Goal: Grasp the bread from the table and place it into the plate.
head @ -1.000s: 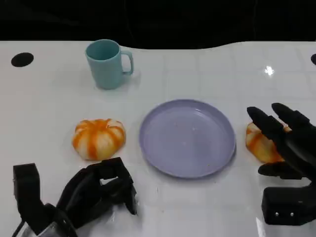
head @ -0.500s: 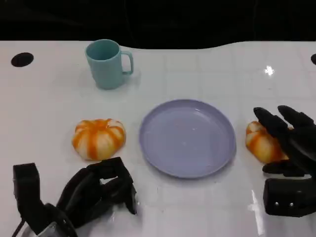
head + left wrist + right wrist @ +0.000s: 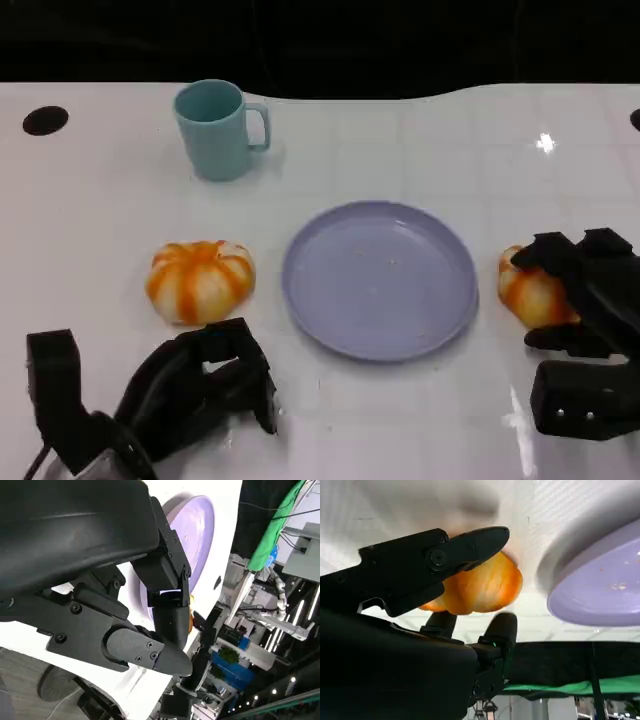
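Right robot hand (image 3: 585, 290) is closing around the glossy orange-and-white bread (image 3: 528, 292) beside the plate (image 3: 378, 278).

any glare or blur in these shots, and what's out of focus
Head view: a small bright glare spot on the glossy table, otherwise evenly lit and sharp. Right wrist view: the right robot hand is a dark near-silhouette, the bread soft. Left wrist view: the plate looks washed out.

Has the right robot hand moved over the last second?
Yes. The right robot hand has curled down onto the orange-and-white bread roll beside the round lilac plate, which stayed put.
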Controlling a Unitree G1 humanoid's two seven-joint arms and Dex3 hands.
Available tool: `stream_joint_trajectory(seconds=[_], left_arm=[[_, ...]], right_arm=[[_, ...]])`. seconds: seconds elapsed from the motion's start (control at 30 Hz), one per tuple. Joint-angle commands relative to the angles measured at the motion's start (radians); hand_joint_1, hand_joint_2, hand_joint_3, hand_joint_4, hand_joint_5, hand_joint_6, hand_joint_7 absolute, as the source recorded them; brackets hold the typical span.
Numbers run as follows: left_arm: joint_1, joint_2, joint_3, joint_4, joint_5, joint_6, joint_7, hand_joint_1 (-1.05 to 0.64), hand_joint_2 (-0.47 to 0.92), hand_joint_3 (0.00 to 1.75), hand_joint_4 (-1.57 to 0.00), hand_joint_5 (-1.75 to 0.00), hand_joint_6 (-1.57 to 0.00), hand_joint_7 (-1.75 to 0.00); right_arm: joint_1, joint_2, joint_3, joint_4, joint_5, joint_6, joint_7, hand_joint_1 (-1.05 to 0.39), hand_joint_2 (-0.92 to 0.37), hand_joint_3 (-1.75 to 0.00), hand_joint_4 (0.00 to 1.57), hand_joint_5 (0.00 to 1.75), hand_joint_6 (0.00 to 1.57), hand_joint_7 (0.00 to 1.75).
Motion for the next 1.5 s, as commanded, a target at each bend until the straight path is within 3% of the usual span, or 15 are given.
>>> stream_joint_trajectory(seconds=[0.03,0.1,0.17,0.27,0.3,0.33,0.37,0.43,0.63,0.7,0.73,0.8,0.93,1.23,1.5], left_arm=[[0.018,0.016,0.001,0.012,0.009,0.007,0.006,-0.72,0.87,0.00,-0.94,-1.46,-0.95,-1.04],[0.018,0.017,0.001,0.010,0.009,0.010,0.009,-0.72,0.86,0.00,-0.94,-1.46,-0.95,-1.04],[0.019,0.017,0.001,0.008,0.010,0.012,0.011,-0.72,0.86,0.00,-0.94,-1.45,-0.95,-1.04],[0.021,0.016,0.000,0.005,0.012,0.008,0.015,-0.72,0.87,0.00,-0.95,-1.45,-0.95,-1.04],[0.021,0.016,0.000,0.006,0.012,0.007,0.014,-0.72,0.87,0.00,-0.95,-1.45,-0.94,-1.04],[0.021,0.016,0.001,0.006,0.011,0.008,0.014,-0.72,0.87,0.00,-0.95,-1.45,-0.94,-1.03],[0.021,0.016,0.001,0.006,0.010,0.010,0.013,-0.72,0.87,0.00,-0.95,-1.45,-0.94,-1.03],[0.021,0.017,0.000,0.006,0.011,0.008,0.012,-0.72,0.87,0.00,-0.95,-1.45,-0.95,-1.03],[0.020,0.016,0.001,0.009,0.009,0.007,0.010,-0.72,0.87,0.00,-0.95,-1.45,-0.94,-1.04],[0.020,0.017,0.001,0.010,0.010,0.008,0.012,-0.72,0.87,0.00,-0.95,-1.45,-0.94,-1.04],[0.020,0.017,0.002,0.010,0.011,0.004,0.011,-0.72,0.87,0.00,-0.95,-1.44,-0.94,-1.04],[0.020,0.016,0.002,0.011,0.009,0.002,0.008,-0.72,0.87,0.00,-0.95,-1.44,-0.94,-1.04],[0.019,0.017,0.001,0.013,0.012,0.000,0.010,-0.72,0.87,0.00,-0.95,-1.44,-0.94,-1.04],[0.016,0.015,0.003,0.015,0.008,0.004,0.008,-0.71,0.86,0.00,-0.96,-1.44,-0.95,-1.04],[0.016,0.015,0.000,0.014,0.011,0.004,0.010,-0.72,0.87,0.00,-0.96,-1.44,-0.95,-1.04]], right_arm=[[-0.017,0.001,-0.007,0.036,0.028,-0.036,-0.058,-0.45,-0.91,-0.02,0.23,1.75,0.00,1.75],[-0.019,0.005,-0.009,0.050,0.037,-0.056,-0.093,-0.41,-0.91,-0.02,0.37,1.75,0.00,1.75],[-0.021,0.012,-0.014,0.066,0.044,-0.080,-0.144,-0.34,-0.90,-0.03,0.81,1.75,0.14,1.75],[-0.025,0.018,-0.013,0.084,0.047,-0.096,-0.200,-0.30,-0.89,-0.07,1.08,1.75,0.35,1.75],[-0.026,0.017,-0.012,0.086,0.050,-0.099,-0.207,-0.29,-0.89,-0.09,1.11,1.75,0.39,1.75],[-0.027,0.016,-0.012,0.088,0.052,-0.102,-0.212,-0.27,-0.82,-0.24,1.11,1.75,0.45,1.75],[-0.028,0.015,-0.010,0.090,0.052,-0.104,-0.218,-0.25,-0.58,-0.71,1.11,1.75,0.50,1.75],[-0.029,0.012,-0.007,0.093,0.051,-0.110,-0.232,-0.23,-0.41,-1.01,1.09,1.75,0.53,1.75],[-0.029,0.005,-0.004,0.100,0.046,-0.153,-0.283,-0.18,-0.38,-1.08,1.25,1.75,0.65,1.75],[-0.030,0.002,-0.001,0.107,0.041,-0.176,-0.312,-0.19,-0.46,-1.05,1.50,1.75,0.82,1.75],[-0.030,0.002,0.001,0.110,0.039,-0.182,-0.321,-0.19,-0.49,-1.07,1.54,1.75,0.93,1.75],[-0.032,0.001,0.005,0.117,0.036,-0.186,-0.332,-0.21,-0.47,-1.23,1.56,1.75,1.26,1.75],[-0.035,0.001,0.014,0.125,0.024,-0.194,-0.369,-0.23,-0.40,-1.39,1.57,1.75,1.54,1.75],[-0.037,0.006,0.021,0.130,0.012,-0.199,-0.425,-0.25,-0.36,-1.44,1.57,1.75,1.57,1.75],[-0.036,0.003,0.011,0.118,0.026,-0.261,-0.461,-0.26,-0.32,-1.55,1.57,1.75,1.57,1.75]])
